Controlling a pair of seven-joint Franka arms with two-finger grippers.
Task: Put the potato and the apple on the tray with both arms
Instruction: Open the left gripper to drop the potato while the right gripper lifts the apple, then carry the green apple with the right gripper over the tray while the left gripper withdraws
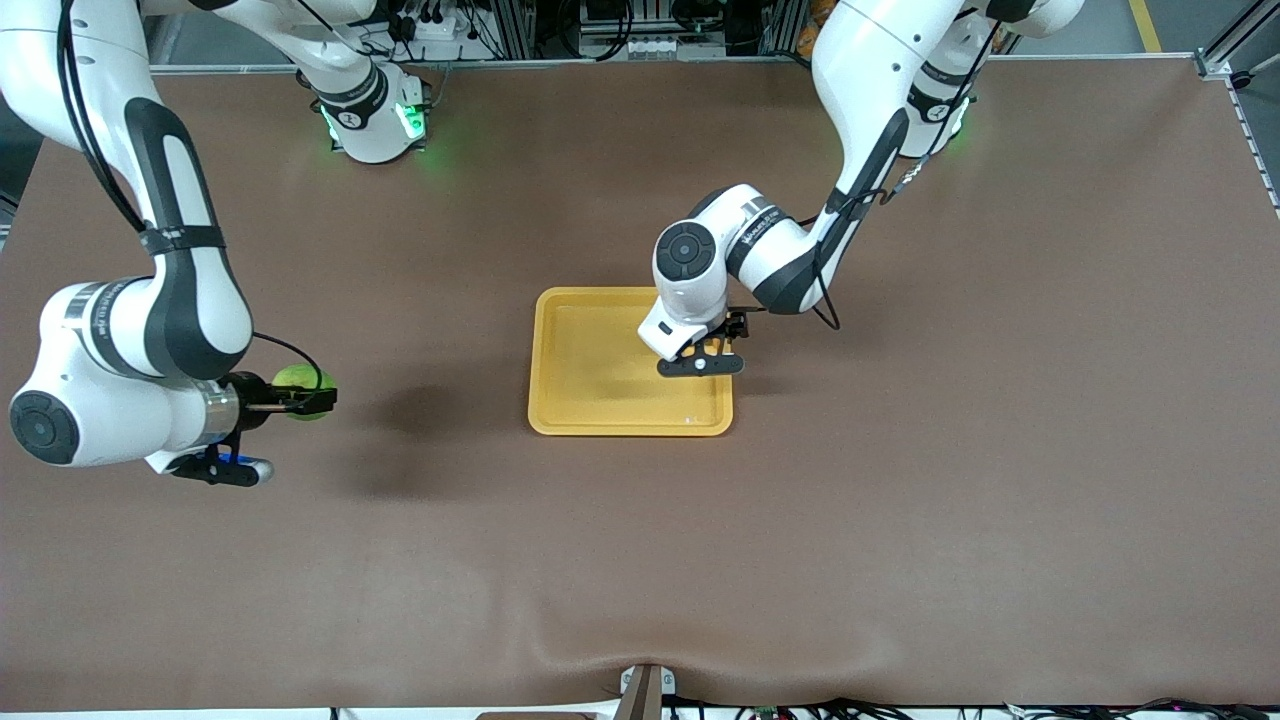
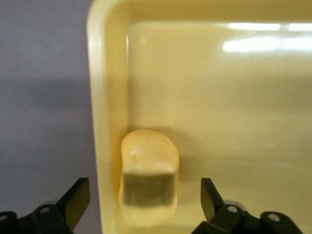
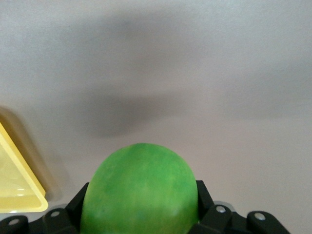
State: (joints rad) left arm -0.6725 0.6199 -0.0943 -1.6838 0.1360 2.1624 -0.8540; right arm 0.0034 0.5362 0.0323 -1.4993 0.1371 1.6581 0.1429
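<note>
The yellow-orange potato [image 2: 148,168] lies in the yellow-orange tray [image 2: 224,107], against its rim. My left gripper [image 2: 145,197] is open just above it, one finger outside the rim and one over the tray floor, neither touching it. In the front view the left gripper [image 1: 716,346] is low over the tray [image 1: 590,360] at the edge toward the left arm's end and hides the potato. My right gripper [image 1: 306,399] is shut on the green apple [image 1: 292,378] and holds it above the table toward the right arm's end. The right wrist view shows the apple [image 3: 141,190] between the fingers.
The brown table cloth [image 1: 900,500] has a raised wrinkle at the edge nearest the front camera. One corner of the tray [image 3: 14,190] shows in the right wrist view. A stretch of bare cloth lies between the apple and the tray.
</note>
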